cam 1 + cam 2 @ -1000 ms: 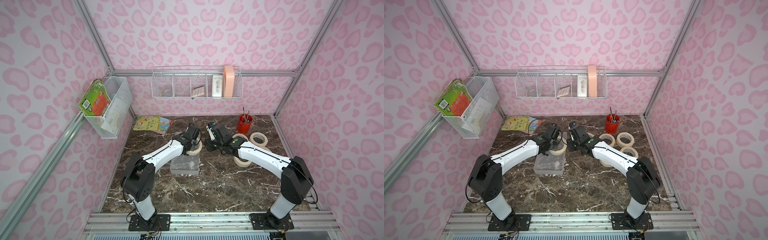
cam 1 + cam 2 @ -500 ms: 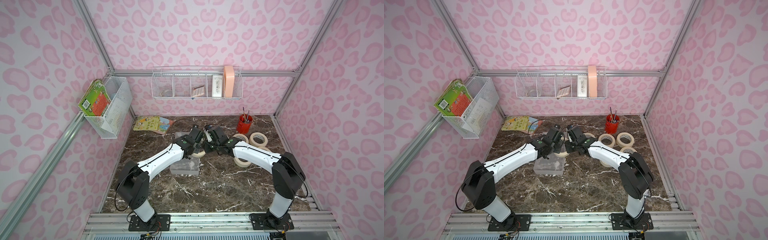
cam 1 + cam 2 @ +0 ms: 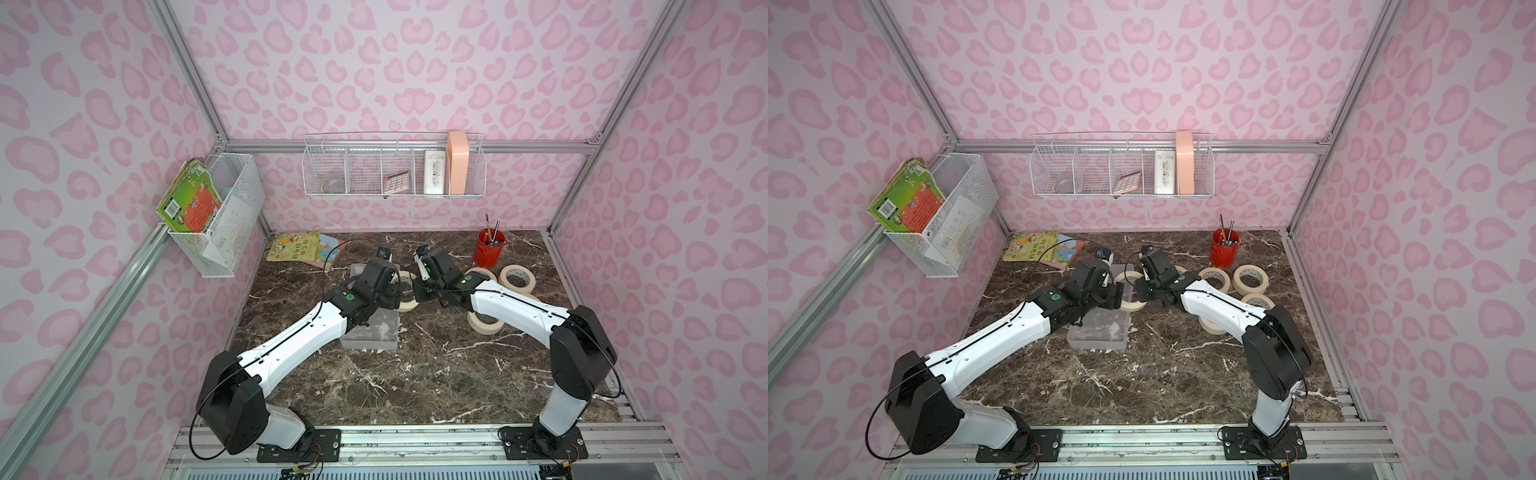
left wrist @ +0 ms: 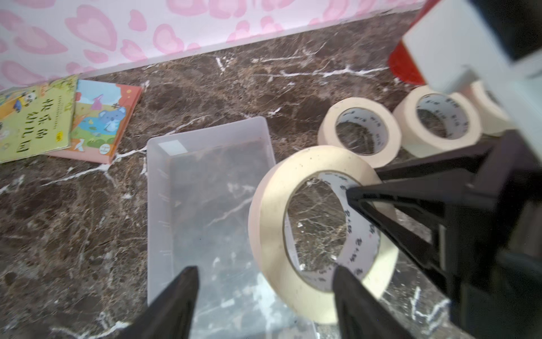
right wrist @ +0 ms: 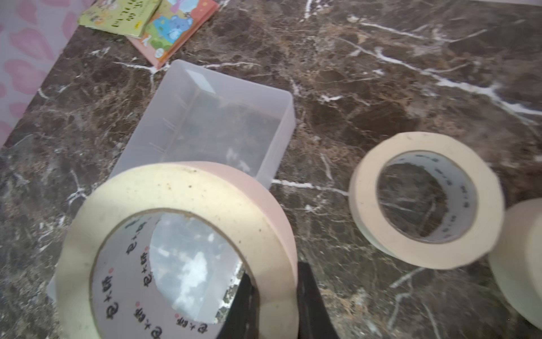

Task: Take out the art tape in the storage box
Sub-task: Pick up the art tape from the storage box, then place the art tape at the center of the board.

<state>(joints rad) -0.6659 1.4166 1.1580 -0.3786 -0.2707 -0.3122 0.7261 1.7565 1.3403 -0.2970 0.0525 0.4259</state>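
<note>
The arms crowd the middle of the bench point(image 3: 415, 395) and hide a good deal. The left arm covers the back left part of the box point(image 3: 374, 338). The right arm lies across two of the loose rolls point(image 3: 1250, 279), so only arcs of those show (a fifth is a bare cream sliver behind the right wrist in a top view). A wrist view cuts one loose roll off at its border.

The held roll point(image 4: 269, 234) hangs tilted, neither flat nor on edge, with its hole facing mostly upward. It sits over the box's right long rim, toward the back end. The right hand point(image 5: 275, 273) is clamped on the roll's wall, one finger inside the hole and one outside. The left hand point(image 4: 265, 268) has its fingers wide apart, one over the box and the other at the roll's core. Whether that one touches I cannot tell.

The box's long axis runs front to back, and marble shows through its floor. The nearest loose roll lies just right of the held one. The books point(image 3: 305, 247) lie near the box's back end and the cup point(image 3: 489, 254) stands by the back wall. Open marble stretches from the box to the front rail.
</note>
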